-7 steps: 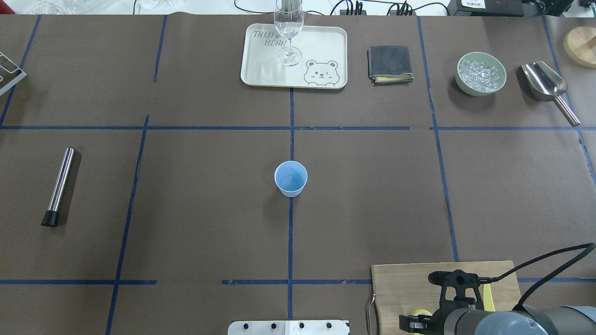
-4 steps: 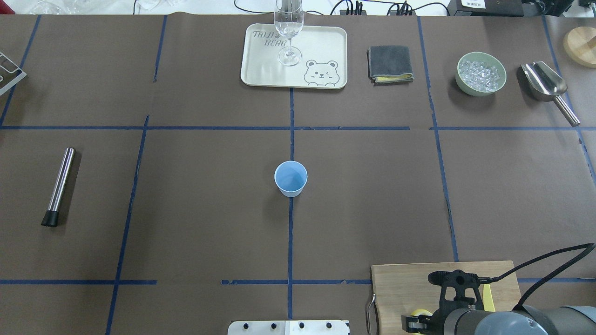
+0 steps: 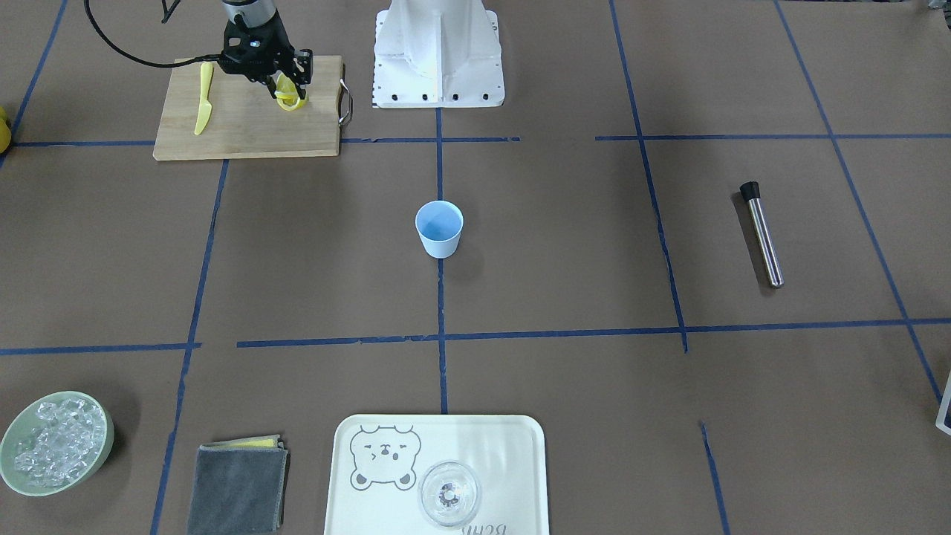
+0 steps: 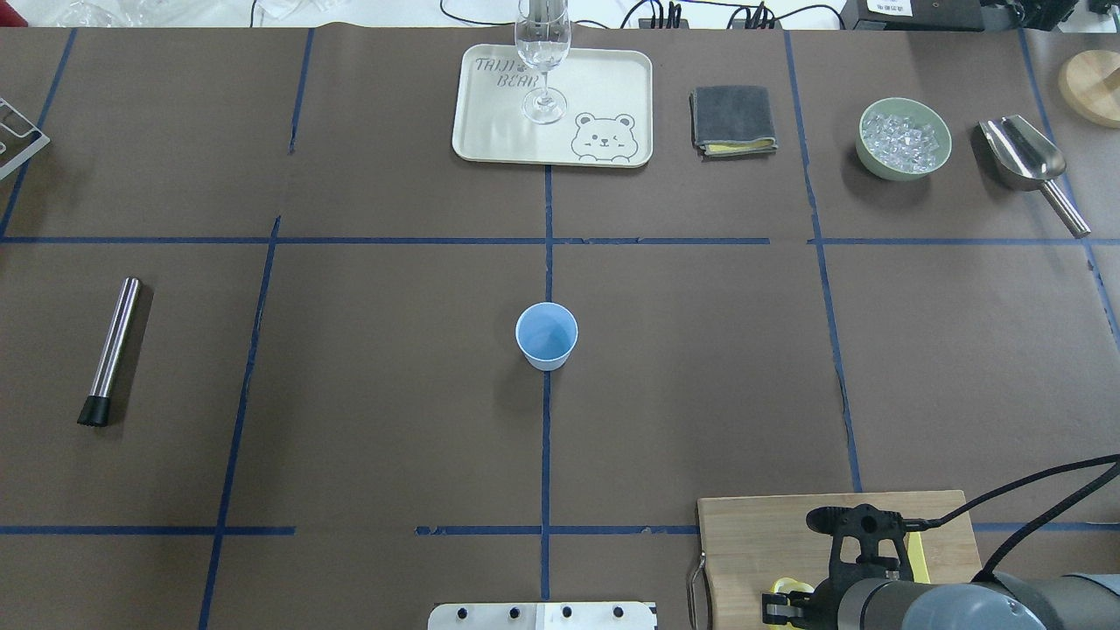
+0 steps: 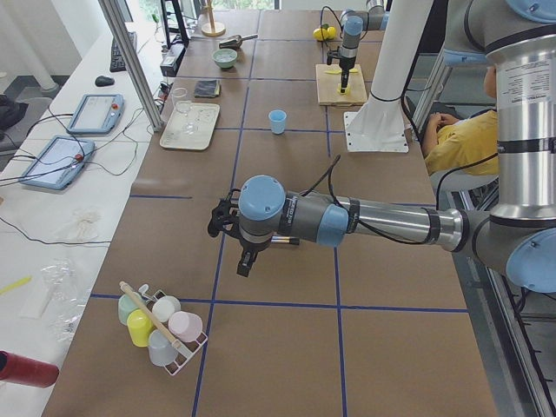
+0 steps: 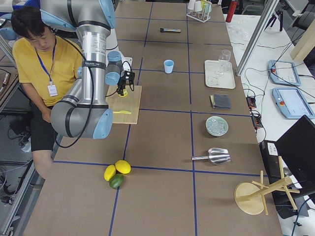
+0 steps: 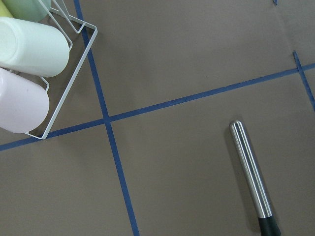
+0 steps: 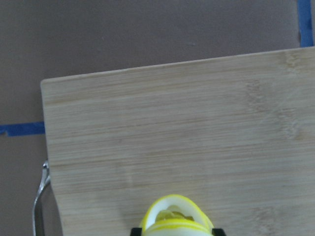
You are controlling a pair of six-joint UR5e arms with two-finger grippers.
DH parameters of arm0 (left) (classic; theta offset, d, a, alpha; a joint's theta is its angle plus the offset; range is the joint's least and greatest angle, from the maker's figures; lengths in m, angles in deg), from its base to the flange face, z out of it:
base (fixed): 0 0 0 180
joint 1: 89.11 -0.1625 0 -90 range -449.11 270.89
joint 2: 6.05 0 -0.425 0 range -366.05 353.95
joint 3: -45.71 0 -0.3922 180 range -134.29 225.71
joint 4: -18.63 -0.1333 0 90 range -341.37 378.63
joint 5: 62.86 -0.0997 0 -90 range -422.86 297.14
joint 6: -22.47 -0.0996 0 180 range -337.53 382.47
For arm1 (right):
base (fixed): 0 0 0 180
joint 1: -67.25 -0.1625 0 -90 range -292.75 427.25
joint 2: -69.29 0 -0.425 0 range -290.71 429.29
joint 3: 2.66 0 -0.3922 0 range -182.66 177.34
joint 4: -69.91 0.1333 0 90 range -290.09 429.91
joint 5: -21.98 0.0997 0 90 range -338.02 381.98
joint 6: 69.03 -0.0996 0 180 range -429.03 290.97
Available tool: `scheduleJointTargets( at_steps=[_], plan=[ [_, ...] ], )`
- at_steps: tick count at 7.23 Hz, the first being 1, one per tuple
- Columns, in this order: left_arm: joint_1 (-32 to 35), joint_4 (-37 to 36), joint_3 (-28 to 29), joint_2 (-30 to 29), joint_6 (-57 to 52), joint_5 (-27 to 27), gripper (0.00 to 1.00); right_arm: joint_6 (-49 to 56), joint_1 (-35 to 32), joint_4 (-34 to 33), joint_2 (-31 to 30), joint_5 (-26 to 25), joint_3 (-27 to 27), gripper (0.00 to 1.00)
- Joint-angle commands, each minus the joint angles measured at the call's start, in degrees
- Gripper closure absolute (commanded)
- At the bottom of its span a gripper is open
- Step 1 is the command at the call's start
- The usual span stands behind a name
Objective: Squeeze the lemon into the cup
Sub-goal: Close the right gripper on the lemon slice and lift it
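The light-blue cup (image 4: pixel 546 335) stands upright at the table's centre, also seen in the front view (image 3: pixel 439 228). My right gripper (image 3: pixel 287 92) is over the wooden cutting board (image 4: pixel 761 534) and shut on the lemon slice (image 3: pixel 289 102). The slice is pinched and buckled between the fingers in the right wrist view (image 8: pixel 174 216), and shows in the overhead view (image 4: pixel 786 584). I cannot tell whether it touches the board. My left gripper (image 5: pixel 253 251) hovers far from the cup, near the steel muddler (image 7: pixel 251 172); I cannot tell if it is open or shut.
A yellow plastic knife (image 3: pixel 202 108) lies on the board. At the far side are a tray (image 4: pixel 612 79) with a clear glass (image 4: pixel 542 52), a folded cloth (image 4: pixel 733 120), a green bowl of ice (image 4: pixel 904 138) and a metal scoop (image 4: pixel 1028 162). A cup rack (image 7: pixel 29 64) stands at the left end.
The lemon slice has gone from a flat yellow patch to a buckled loop in the right gripper. The right arm has shifted slightly to the right.
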Motion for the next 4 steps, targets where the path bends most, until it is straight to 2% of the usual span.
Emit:
scheduleJointTargets(
  at_steps=[1, 4],
  plan=[
    [-0.05, 0.00, -0.13, 0.35, 0.00, 0.96, 0.00, -0.09, -0.54, -0.12, -0.52, 0.66, 1.25, 0.47],
    [-0.05, 0.00, -0.13, 0.61, 0.00, 0.96, 0.00, -0.09, -1.59, -0.12, -2.63, 1.36, 2.92, 0.47]
  ],
)
